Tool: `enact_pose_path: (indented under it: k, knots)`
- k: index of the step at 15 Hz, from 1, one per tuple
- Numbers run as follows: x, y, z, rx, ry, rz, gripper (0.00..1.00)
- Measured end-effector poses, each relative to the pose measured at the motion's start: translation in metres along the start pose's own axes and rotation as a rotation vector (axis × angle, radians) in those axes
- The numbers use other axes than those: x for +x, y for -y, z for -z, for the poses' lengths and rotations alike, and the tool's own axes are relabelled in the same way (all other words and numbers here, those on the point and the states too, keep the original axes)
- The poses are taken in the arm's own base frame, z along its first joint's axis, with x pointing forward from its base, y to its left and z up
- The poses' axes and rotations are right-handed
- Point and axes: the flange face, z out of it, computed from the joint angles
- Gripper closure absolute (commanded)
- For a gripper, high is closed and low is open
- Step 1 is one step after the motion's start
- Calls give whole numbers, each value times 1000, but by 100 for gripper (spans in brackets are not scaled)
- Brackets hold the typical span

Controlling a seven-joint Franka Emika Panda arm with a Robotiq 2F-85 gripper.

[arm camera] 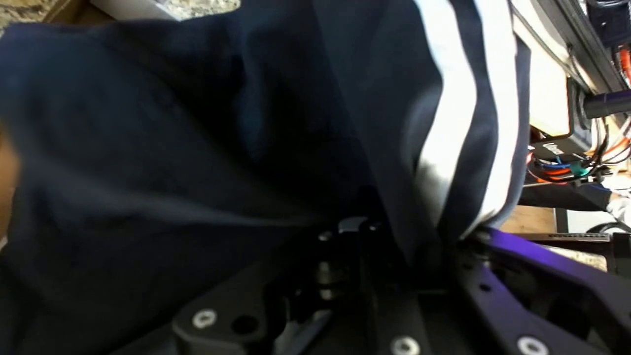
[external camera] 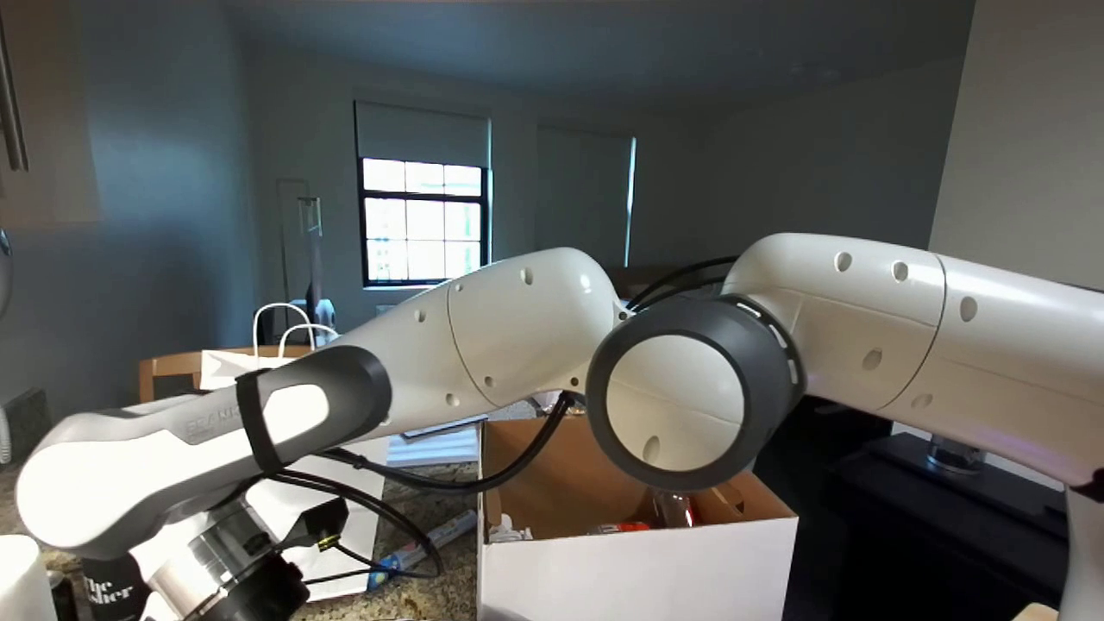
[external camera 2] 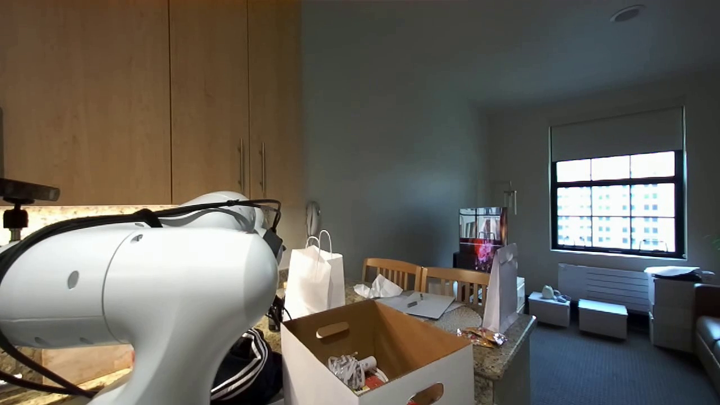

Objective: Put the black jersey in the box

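Had jaws seemingly clamped on a bunched fold of the black jersey (arm camera: 266,138), outside the box (external camera 2: 410,343), so needed to raise all trailing cloth high before crossing over and releasing.

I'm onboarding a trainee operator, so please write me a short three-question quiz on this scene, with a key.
1. Multiple choice: on the jersey, the stripes are A) red, B) white, C) yellow.
2. Fill in: the box is ___ outside and ___ inside.
3. True or false: the jersey already lies in the box.

Key
1. B.
2. White; brown.
3. False: in an exterior view the jersey shows outside the box.
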Motion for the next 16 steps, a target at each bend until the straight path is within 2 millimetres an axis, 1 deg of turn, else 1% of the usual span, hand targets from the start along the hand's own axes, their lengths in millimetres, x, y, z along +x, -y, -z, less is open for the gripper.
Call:
enact_pose_path:
  k: [2,5,10,14,16]
  knots:
    - [-2,4,13,-18,-21,2,95]
    - [-12,17,46,-68,-66,0,95]
    - [-36,56,120,-188,-183,20,95]
    - [-49,90,181,-342,-310,28,95]
    - [-59,108,208,-410,-368,-6,95]
